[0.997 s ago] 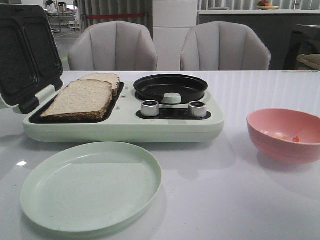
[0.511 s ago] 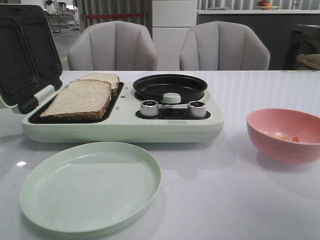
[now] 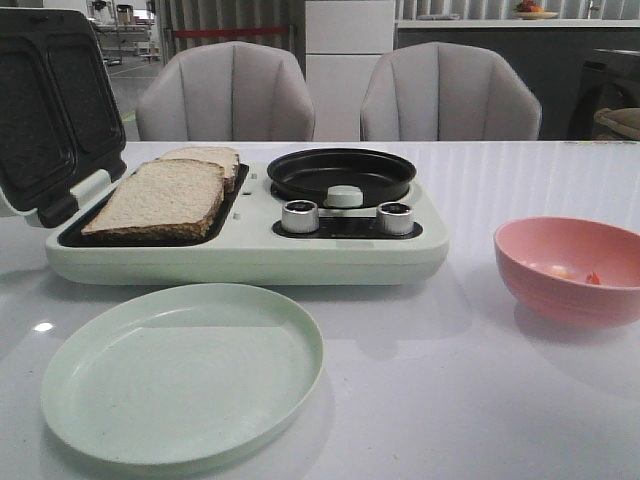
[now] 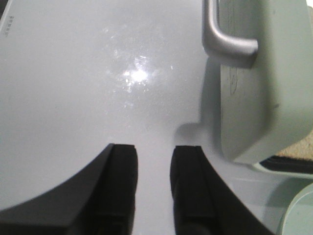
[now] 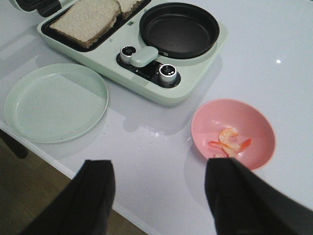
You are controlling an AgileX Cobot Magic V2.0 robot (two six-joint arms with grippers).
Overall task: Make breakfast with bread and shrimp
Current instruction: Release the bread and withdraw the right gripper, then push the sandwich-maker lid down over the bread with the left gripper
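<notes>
Two bread slices (image 3: 160,195) lie on the open sandwich press of the pale green breakfast maker (image 3: 250,250); they also show in the right wrist view (image 5: 90,17). The shrimp (image 5: 230,142) lies in a pink bowl (image 5: 259,125), seen at the right in the front view (image 3: 570,268). My right gripper (image 5: 159,169) is open and empty, high above the table's front edge, with the bowl by one finger. My left gripper (image 4: 152,154) is open and empty over bare table beside the maker's raised lid (image 4: 264,88). Neither gripper shows in the front view.
An empty pale green plate (image 3: 185,370) lies in front of the maker. A black round pan (image 3: 340,175) and two knobs (image 3: 300,215) sit on the maker's right half. The open lid (image 3: 50,110) stands up at the left. Two chairs (image 3: 225,95) stand behind the table.
</notes>
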